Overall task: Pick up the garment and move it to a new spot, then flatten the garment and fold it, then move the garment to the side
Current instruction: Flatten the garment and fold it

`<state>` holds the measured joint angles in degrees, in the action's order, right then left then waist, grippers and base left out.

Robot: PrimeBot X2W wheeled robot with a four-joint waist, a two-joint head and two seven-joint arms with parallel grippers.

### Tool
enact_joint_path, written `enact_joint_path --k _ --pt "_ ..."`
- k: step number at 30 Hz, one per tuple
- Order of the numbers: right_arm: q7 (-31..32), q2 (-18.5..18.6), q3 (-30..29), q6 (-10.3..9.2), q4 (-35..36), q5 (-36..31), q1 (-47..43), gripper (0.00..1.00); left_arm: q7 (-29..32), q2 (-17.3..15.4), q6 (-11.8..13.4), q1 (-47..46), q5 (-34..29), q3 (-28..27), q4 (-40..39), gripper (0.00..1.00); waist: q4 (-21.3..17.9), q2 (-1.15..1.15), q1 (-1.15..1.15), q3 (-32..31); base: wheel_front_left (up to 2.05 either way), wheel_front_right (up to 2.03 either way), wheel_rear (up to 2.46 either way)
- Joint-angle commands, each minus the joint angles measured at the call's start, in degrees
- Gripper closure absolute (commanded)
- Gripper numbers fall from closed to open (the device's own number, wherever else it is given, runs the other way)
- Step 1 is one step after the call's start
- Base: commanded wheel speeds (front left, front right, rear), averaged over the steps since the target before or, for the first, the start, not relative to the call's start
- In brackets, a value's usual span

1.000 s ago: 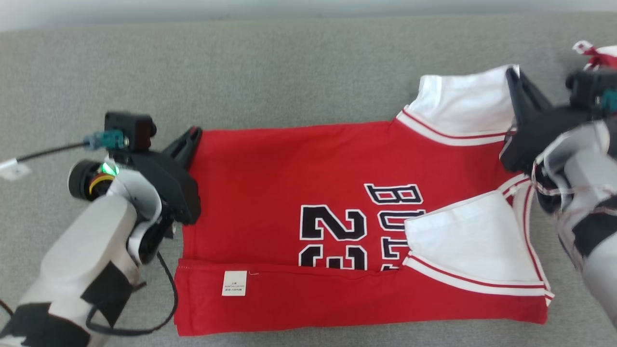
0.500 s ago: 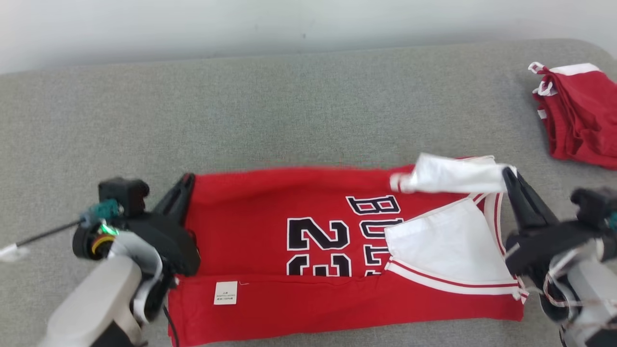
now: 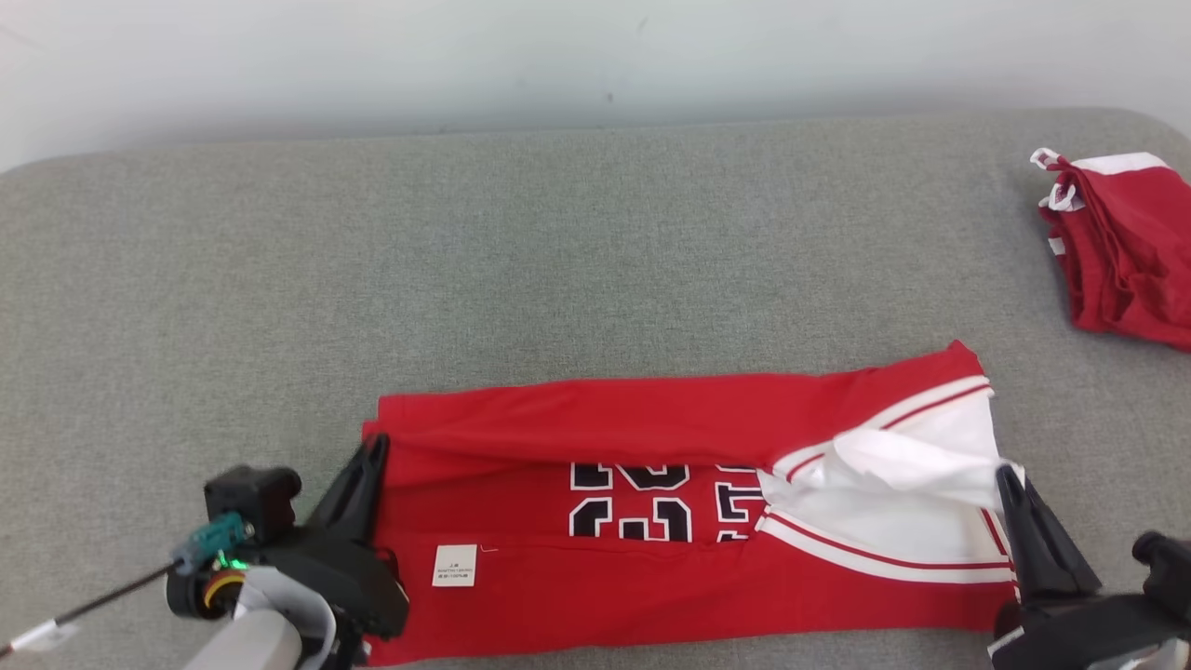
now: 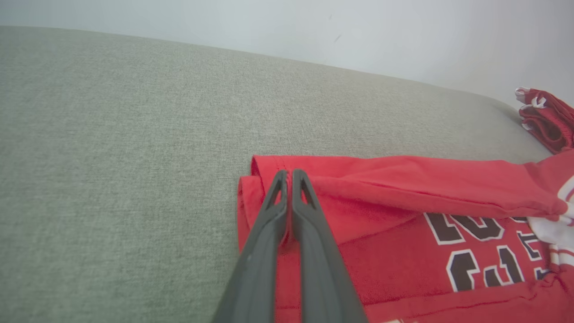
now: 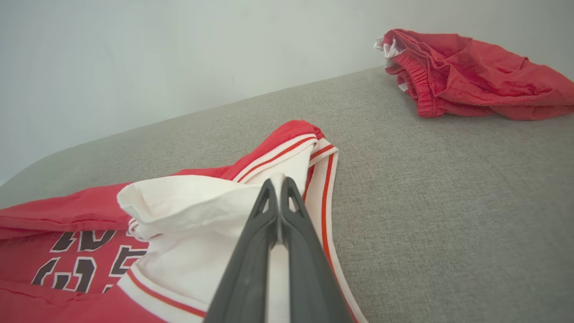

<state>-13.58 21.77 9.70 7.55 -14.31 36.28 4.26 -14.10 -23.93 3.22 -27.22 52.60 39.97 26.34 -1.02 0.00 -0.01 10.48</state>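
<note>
Two grippers, both clamped on the red jersey (image 3: pixel 651 586). The left gripper (image 3: pixel 375 448) is at the hem end on the robot's left, its fingers (image 4: pixel 264 233) pressed together with a fold of red cloth caught between them. The right gripper (image 3: pixel 1007 476) is at the shoulder end, jaws together on the white inner fabric, which stands up bunched and lifted off the rest.

The jersey lies lengthwise across the near part of the grey couch cushion (image 3: pixel 558 261), hem to the left and armholes to the right. Its far long edge is turned over toward the robot in a red band that covers the top of the black number print (image 3: pixel 642 507). The near long edge is also turned up, inside out, with a small white label (image 3: pixel 454 566) showing near the left end. White and red striped trim runs along the right end.

A second red piece, crumpled shorts (image 3: pixel 1121 251) with white trim, sits at the far right of the cushion, well apart from the jersey. A pale wall (image 3: pixel 558 56) rises behind the cushion
</note>
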Motion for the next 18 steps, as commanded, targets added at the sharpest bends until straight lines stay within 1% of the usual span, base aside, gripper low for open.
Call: enact_joint_path --k 1,4,5,6,7,8,10,12,14,18 --pt "0.21 -0.27 -0.57 -0.14 0.35 -0.55 -0.76 1.00 -0.29 0.14 0.22 1.11 -0.02 -0.12 -0.18 1.00 0.14 0.00 0.01 -0.31 0.00 0.00 0.00" --pt "2.01 -2.06 -2.31 -0.14 1.07 -1.69 -2.77 1.00 -0.77 0.50 0.72 2.50 -0.86 -0.63 -0.80 1.00 0.22 0.00 0.01 -0.84 0.00 0.00 0.00" --pt "2.29 -2.32 -2.81 -0.14 1.43 -2.19 -3.17 0.77 -0.86 0.63 0.82 2.91 -1.50 -0.62 -1.16 0.68 0.22 0.00 0.01 -1.01 0.00 0.00 0.00" --pt "2.63 -2.66 -3.19 -0.14 1.69 -2.63 -3.35 0.17 -0.99 0.77 0.97 3.37 -2.09 -0.92 -1.62 0.53 0.16 0.00 0.01 -1.24 0.00 0.00 0.00" --pt "2.97 -2.98 -3.53 -0.14 1.96 -2.84 -3.46 0.00 -1.01 0.81 1.32 3.97 -2.65 -1.35 -2.12 0.07 0.08 0.00 0.01 -1.42 0.00 0.00 0.00" --pt "3.30 -3.18 -3.89 -0.14 2.32 -3.14 -3.53 0.00 -1.07 0.92 1.55 4.58 -3.13 -1.87 -2.60 0.00 0.04 0.00 0.01 -1.64 0.00 0.00 0.00" --pt "3.97 -3.21 -4.43 -0.14 3.16 -3.50 -3.38 0.00 -1.08 1.22 2.04 5.63 -4.81 -4.34 -4.38 0.00 0.01 0.00 0.01 -1.98 0.00 0.00 0.00" --pt "4.88 -2.93 -4.79 -0.14 3.60 -3.36 -2.84 0.00 -1.07 1.79 2.34 7.39 -7.27 -8.80 -7.06 0.00 -0.05 0.00 0.01 -2.21 0.00 0.00 0.00" --pt "5.71 -2.17 -5.30 -0.14 3.18 -3.29 -1.91 0.00 -1.08 3.17 2.73 9.82 -10.55 -13.36 -9.64 0.00 0.00 0.00 0.01 -2.39 0.00 0.00 0.00" --pt "8.33 -0.92 -5.43 -0.14 0.50 -3.77 -0.34 0.00 -1.10 6.35 2.28 14.32 -17.48 -21.45 -14.17 0.00 0.50 0.00 0.01 -2.79 0.00 0.00 0.00"
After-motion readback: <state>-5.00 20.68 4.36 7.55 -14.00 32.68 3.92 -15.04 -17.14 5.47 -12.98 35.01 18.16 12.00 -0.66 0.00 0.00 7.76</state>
